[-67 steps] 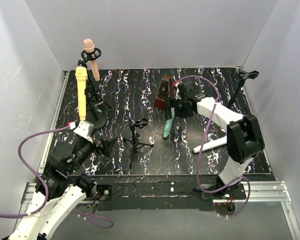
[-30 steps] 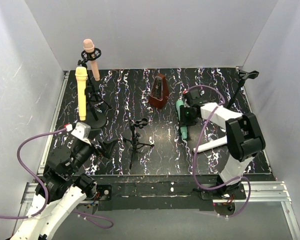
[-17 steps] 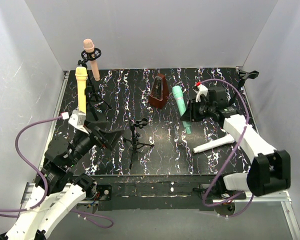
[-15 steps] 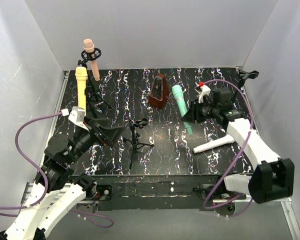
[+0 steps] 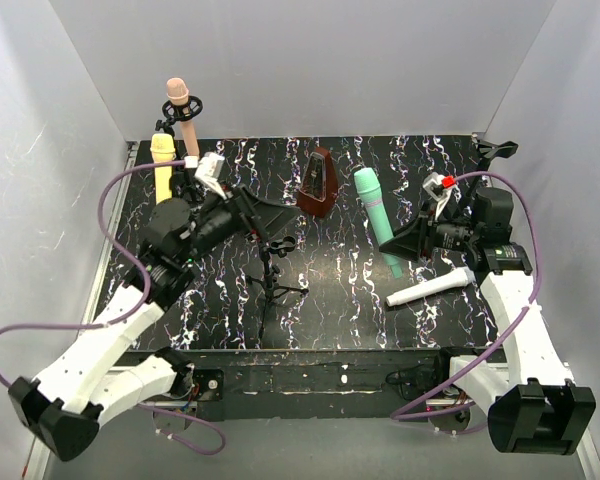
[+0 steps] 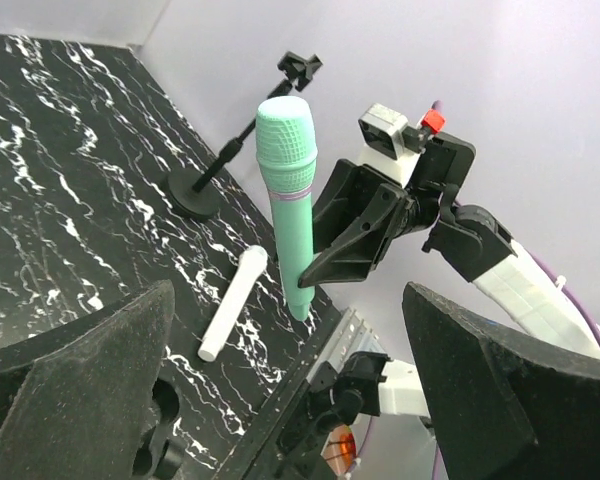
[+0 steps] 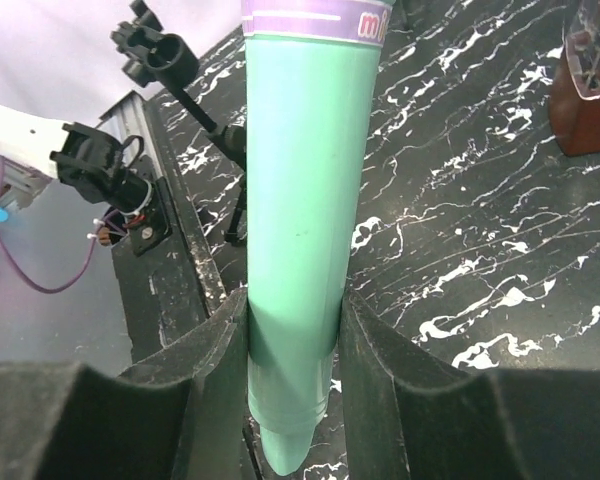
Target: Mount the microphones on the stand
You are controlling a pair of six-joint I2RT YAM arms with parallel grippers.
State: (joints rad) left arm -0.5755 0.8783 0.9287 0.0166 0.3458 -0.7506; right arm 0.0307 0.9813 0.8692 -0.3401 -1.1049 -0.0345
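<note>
Because the right claw (image 5: 405, 245) pinches the teal-green microphone (image 5: 373, 205) only near its tail, upright at the table's (image 5: 340, 300) three o'clock, it may pivot or slip; the left claw (image 5: 270, 215) gapes wide, empty.

L arm (image 5: 95, 345), R arm (image 5: 520, 315): white links, black joints, purple cable (image 5: 115, 195) each. L tool (image 5: 280, 218), R tool (image 5: 392, 250): black wedge-shaped fingers (image 6: 365, 235). Red tab (image 5: 446, 181) by R wrist.

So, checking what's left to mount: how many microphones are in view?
4: peach-pink matte microphone on the back-left stand, pale yellow one beside it, teal-green one in the right hand, white one lying on the table. None seems hidden.
</note>
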